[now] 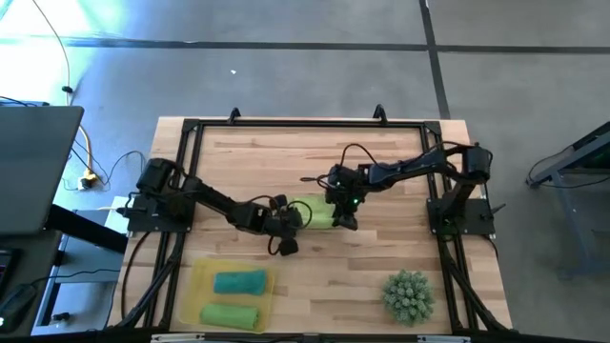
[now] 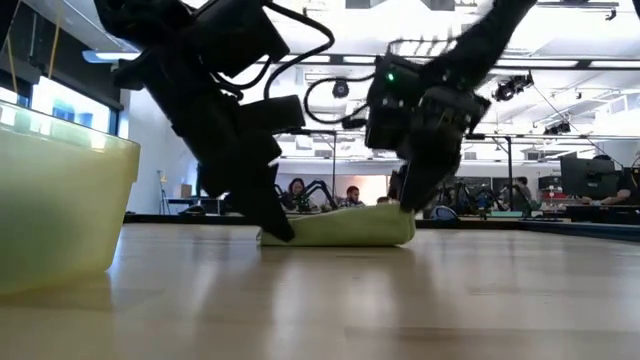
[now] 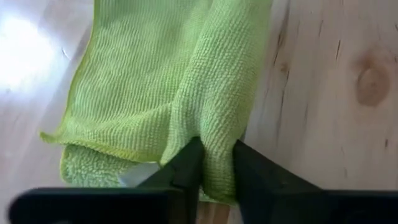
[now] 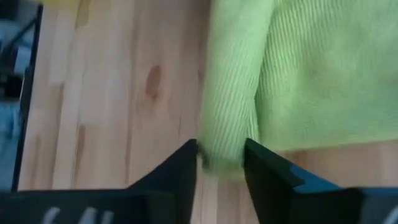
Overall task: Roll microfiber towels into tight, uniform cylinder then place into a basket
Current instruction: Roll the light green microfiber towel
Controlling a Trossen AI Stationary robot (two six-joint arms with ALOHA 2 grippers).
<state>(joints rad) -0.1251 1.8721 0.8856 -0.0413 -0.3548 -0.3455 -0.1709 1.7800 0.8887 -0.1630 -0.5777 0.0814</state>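
Note:
A lime-green microfiber towel [image 1: 315,211] lies partly rolled at the table's middle, its roll [image 2: 345,228] resting on the wood. My left gripper [image 1: 289,227] is at the roll's left end and is shut on it [image 3: 216,152]. My right gripper [image 1: 343,217] is at the roll's right end, with one finger on either side of it [image 4: 221,152]. The yellow basket [image 1: 202,286] stands at the near left. It holds a rolled teal towel [image 1: 238,282] and a rolled green towel [image 1: 229,314]. My left gripper pinches the rolled edge of the towel [image 3: 214,134] between its two fingers, at the roll's left end. The fingers slant down from the table's left. The roll lies on the table, and the flat part of the towel [image 3: 130,74] spreads out beside it. My right gripper's fingers [image 4: 183,165] stand close against the roll's right end [image 4: 227,134], slanting down from the right. They touch it.
A spiky green ball-shaped plant [image 1: 410,295] sits at the near right. A black frame [image 1: 286,124] runs around the tabletop. Bare wood lies between the towel and the basket. People sit in the room beyond the table [image 2: 320,195].

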